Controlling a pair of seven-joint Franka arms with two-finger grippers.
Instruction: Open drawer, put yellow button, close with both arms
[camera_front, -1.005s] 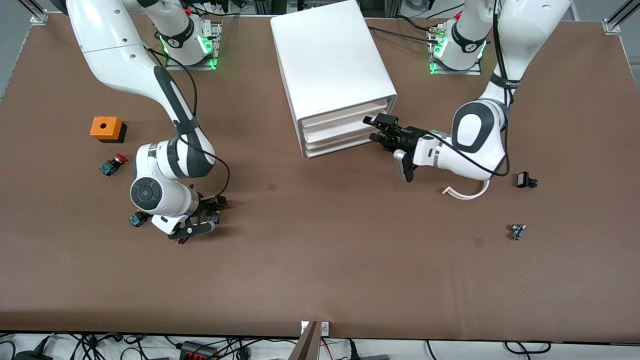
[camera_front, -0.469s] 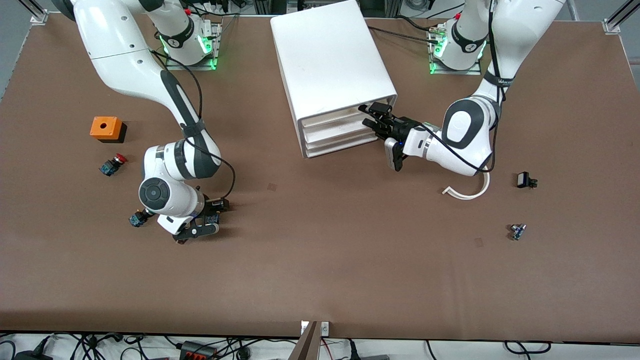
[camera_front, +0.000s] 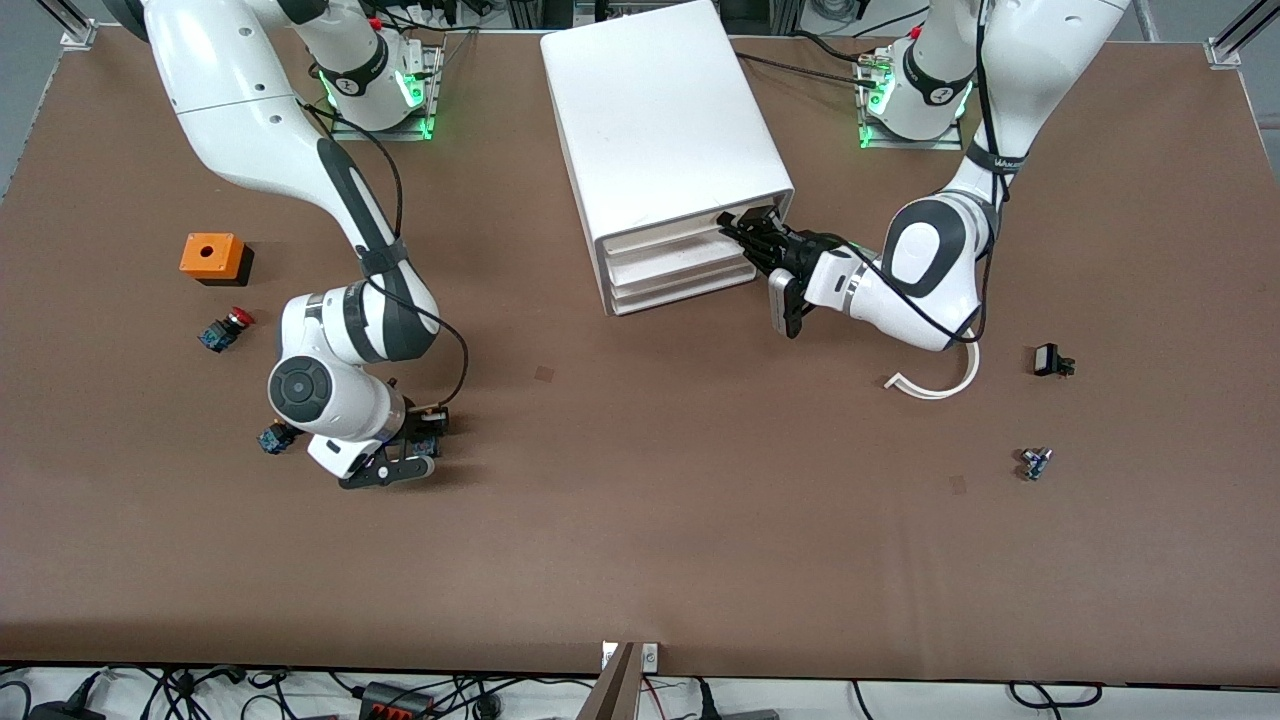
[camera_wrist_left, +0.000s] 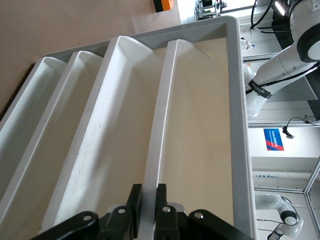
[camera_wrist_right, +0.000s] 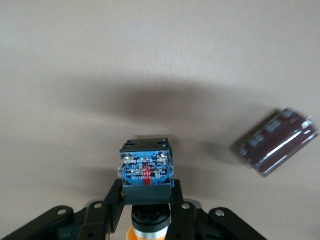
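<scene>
My right gripper (camera_wrist_right: 147, 200) has its black fingers clamped on the yellow button (camera_wrist_right: 146, 180), a small push-button switch with a black-and-blue plastic body and an orange-yellow cap just showing between the pads. It sits low over the matte brown table mat (camera_front: 640, 520), toward the right arm's end. A small dark ribbed block (camera_wrist_right: 276, 148) lies just beside it on the mat.

My left gripper (camera_wrist_left: 146, 212) has its fingers pinched together on the thin lip of the top drawer of the glossy white plastic drawer cabinet (camera_front: 665, 130). I count four stacked drawer fronts, smooth, with curved scooped faces.

On the mat I count two other push-buttons: a red-capped one (camera_front: 224, 329) and a dark blue one (camera_front: 272, 438), partly hidden by my right arm. There is also one orange box with a hole (camera_front: 212, 256), one curved white strip (camera_front: 935, 385) and two small dark parts (camera_front: 1050, 360) (camera_front: 1035, 462). The wide stretch of mat nearer the front camera holds nothing.
</scene>
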